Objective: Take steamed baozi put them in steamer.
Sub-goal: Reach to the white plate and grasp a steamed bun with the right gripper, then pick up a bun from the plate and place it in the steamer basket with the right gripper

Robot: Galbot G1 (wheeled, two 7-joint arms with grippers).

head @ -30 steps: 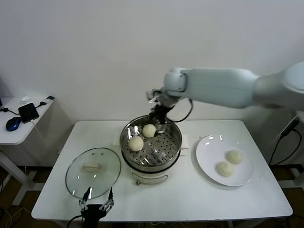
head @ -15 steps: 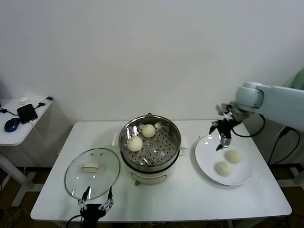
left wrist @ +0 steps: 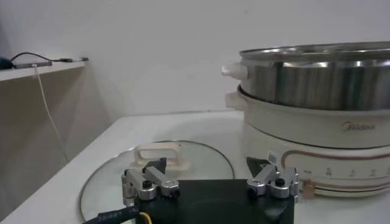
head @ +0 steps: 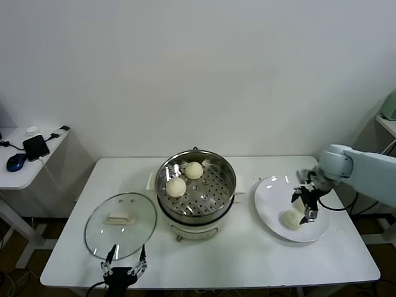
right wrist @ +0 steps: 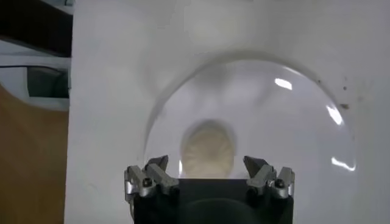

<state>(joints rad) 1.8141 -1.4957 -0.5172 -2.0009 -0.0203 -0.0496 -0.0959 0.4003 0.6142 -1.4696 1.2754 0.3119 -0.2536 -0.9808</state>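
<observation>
I have the right gripper (head: 305, 203) low over the white plate (head: 267, 204) at the 3 o'clock side of the bench (head: 247, 257). Its jaws stand wide and hold nothing. In the right wrist view one bun (right wrist: 208, 150) lies directly between the open jaws on the plate. From the head view I count two buns on the plate, one partly hidden by the gripper (head: 299, 203) and one just beside it toward 6 o'clock (head: 289, 219). Two more buns (head: 177, 187) already sit on the perforated tray of the steamer (head: 226, 204) at bench centre.

The left gripper (head: 125, 266) is parked at the 6 o'clock edge, jaws wide, just beside the glass lid (head: 93, 226).

Risks from here, as I judge them:
- Closing too hard would dent or tear the soft dough.
- Closing off-centre would roll the bun aside on the smooth plate.
- One finger could nudge the neighbouring bun, since the two lie near each other.
- Carrying too low would strike the steamer rim.
</observation>
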